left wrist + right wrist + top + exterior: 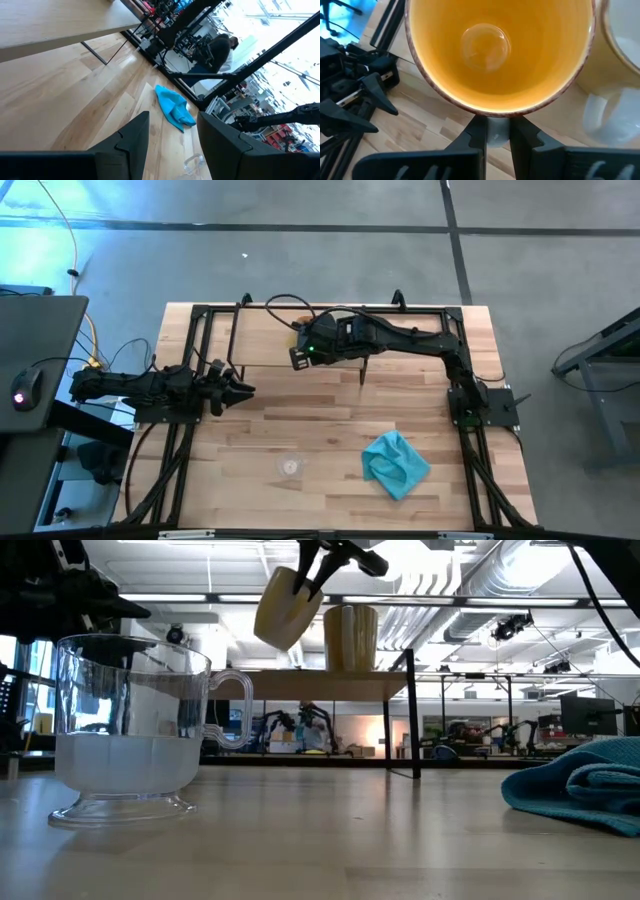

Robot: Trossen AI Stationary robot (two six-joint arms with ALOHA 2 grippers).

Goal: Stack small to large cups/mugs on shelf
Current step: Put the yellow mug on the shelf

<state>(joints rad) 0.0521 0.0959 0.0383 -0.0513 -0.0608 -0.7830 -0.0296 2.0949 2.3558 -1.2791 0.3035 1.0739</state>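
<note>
My right gripper is shut on the orange mug, which hangs tilted above the left part of the shelf. In the high view that gripper is over the table's far middle. The cream-white mug stands upright on the shelf, close beside the orange one. The clear glass cup stands on its foot on the tabletop near the front edge. My left gripper waits open at the table's left side, holding nothing. My right gripper pinches a pale piece on the orange mug's outer wall, just under the rim, between its two fingers. The fingers come slanting down from above. The mug is lifted clear of the shelf and tilted, its open mouth facing the wrist camera.
A teal-blue cloth lies crumpled on the tabletop at the front right. The shelf's thin black legs stand on the far half of the table. A person sits in the room beyond the table. Bare wood lies between the cup and the shelf.
</note>
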